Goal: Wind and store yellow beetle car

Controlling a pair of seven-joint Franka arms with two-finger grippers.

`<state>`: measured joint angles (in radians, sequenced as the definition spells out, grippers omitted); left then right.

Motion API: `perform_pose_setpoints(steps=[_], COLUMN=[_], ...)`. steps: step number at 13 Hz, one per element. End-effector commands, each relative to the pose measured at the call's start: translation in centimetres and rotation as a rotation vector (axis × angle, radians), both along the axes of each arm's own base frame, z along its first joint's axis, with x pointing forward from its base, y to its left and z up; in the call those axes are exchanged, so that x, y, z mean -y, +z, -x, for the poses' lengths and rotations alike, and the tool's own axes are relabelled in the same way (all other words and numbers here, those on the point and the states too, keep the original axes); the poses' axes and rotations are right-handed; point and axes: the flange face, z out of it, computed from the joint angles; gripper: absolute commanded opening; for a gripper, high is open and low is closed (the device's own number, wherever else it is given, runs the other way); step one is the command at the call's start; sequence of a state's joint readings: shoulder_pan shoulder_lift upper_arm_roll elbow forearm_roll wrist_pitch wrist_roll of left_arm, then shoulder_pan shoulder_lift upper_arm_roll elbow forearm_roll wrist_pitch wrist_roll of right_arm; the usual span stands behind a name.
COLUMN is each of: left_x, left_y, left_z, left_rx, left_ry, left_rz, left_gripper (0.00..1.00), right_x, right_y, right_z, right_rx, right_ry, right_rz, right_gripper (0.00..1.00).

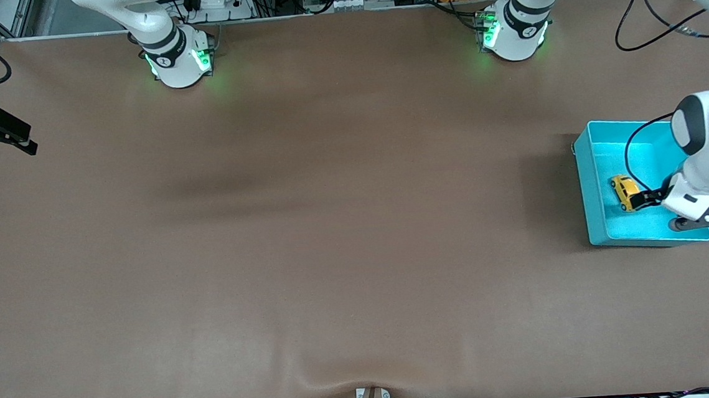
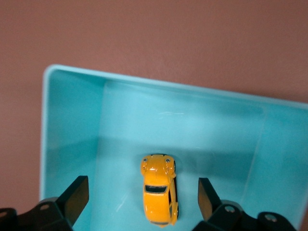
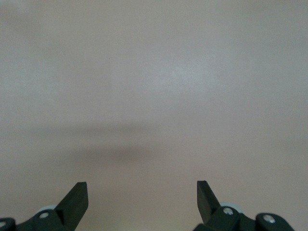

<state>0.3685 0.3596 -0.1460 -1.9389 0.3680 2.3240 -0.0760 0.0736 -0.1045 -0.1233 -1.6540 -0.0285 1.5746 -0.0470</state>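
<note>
The yellow beetle car (image 1: 626, 192) lies on the floor of the teal bin (image 1: 587, 201) at the left arm's end of the table. My left gripper (image 1: 645, 198) is above the bin, open, with the car loose below its spread fingers and touching neither. In the left wrist view the car (image 2: 160, 188) rests on its wheels between the two dark fingertips (image 2: 78, 193), inside the bin's walls (image 2: 46, 125). My right gripper (image 1: 24, 138) waits open and empty over the table edge at the right arm's end; the right wrist view (image 3: 142, 192) shows only bare table under it.
The brown table cloth (image 1: 344, 225) covers the whole table. The two arm bases (image 1: 179, 58) (image 1: 514, 32) stand along the edge farthest from the front camera. A black cable (image 1: 632, 154) hangs from the left arm over the bin.
</note>
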Motion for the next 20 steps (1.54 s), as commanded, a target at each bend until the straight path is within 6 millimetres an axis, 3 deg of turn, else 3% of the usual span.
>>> perform_pose_setpoints(steps=[1,4,6,8,10,15,17,20], left_x=[3.4,8.4,11.5,13.2,14.5,20.5,23.2,25.3], left_y=[7.4,18.0,24.1,28.6,31.5,35.2,35.2,34.6], left_z=[-0.3,-2.2,-1.8,-0.5,1.6,4.8,5.2,5.5], left_rx=[0.023,-0.032,-0.075,-0.063,-0.066,-0.056,-0.052,-0.066], left_ry=[-0.010,0.007,-0.042,-0.045,-0.042,-0.132,-0.112,-0.135], left_rz=[-0.006,0.054,0.090,0.163,0.209,0.187,0.186,0.185], left_gripper=[1.00,1.00,1.00,1.00,1.00,1.00,1.00,1.00], right_x=[0.0,0.0,0.0,0.0,0.0,0.0,-0.1,-0.4], right_y=[0.4,0.4,0.4,0.4,0.4,0.4,0.4,0.5], right_z=[-0.2,-0.2,-0.2,-0.2,-0.2,-0.1,-0.1,-0.1], right_rx=[-0.006,-0.006,-0.006,-0.006,-0.006,-0.015,-0.015,-0.012], right_ry=[-0.012,-0.011,-0.011,-0.011,-0.011,-0.013,-0.011,-0.007], right_rz=[0.019,0.019,0.019,0.019,0.017,0.017,0.017,0.017], right_gripper=[1.00,1.00,1.00,1.00,1.00,1.00,1.00,1.00])
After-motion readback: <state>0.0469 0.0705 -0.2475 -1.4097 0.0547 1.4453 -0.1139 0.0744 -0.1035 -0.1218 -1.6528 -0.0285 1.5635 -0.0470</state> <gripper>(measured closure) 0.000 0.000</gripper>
